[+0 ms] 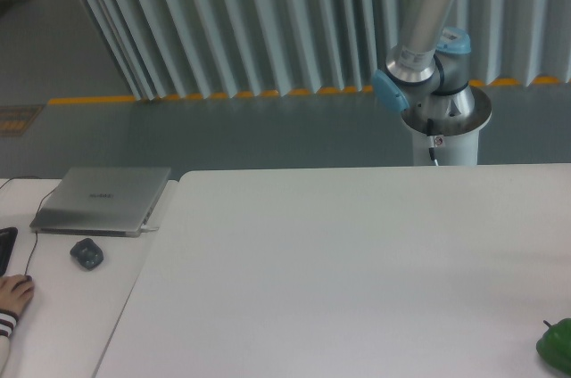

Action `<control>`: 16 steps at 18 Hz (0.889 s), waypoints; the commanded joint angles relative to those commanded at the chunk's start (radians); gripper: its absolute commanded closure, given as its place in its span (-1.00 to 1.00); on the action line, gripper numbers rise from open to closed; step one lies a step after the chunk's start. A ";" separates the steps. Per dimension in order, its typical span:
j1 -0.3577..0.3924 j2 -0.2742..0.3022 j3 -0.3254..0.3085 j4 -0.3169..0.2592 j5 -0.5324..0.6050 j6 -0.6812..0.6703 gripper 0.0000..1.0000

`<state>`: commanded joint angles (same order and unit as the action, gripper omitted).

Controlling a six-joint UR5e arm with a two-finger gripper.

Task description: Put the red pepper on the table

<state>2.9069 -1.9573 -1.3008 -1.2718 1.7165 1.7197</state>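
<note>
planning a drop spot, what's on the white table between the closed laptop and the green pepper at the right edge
Nothing: between the closed silver laptop and the green pepper, the fixed camera shows only bare white tabletop.

You've got almost nothing readable here. The closed laptop on the side desk carries a small mark in the middle of its lid, too blurred to make out. A little red-and-white tag sits on the robot's base, and its marking is too small to read.
</note>
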 joint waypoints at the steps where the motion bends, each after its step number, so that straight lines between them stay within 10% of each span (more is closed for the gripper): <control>1: 0.003 -0.015 -0.006 0.034 0.000 -0.032 -1.00; 9: 0.109 -0.063 -0.049 0.176 -0.265 -0.610 -1.00; 16: 0.087 -0.107 -0.117 0.232 -0.265 -0.744 -1.00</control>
<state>2.9944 -2.0646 -1.4173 -1.0401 1.4511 0.9757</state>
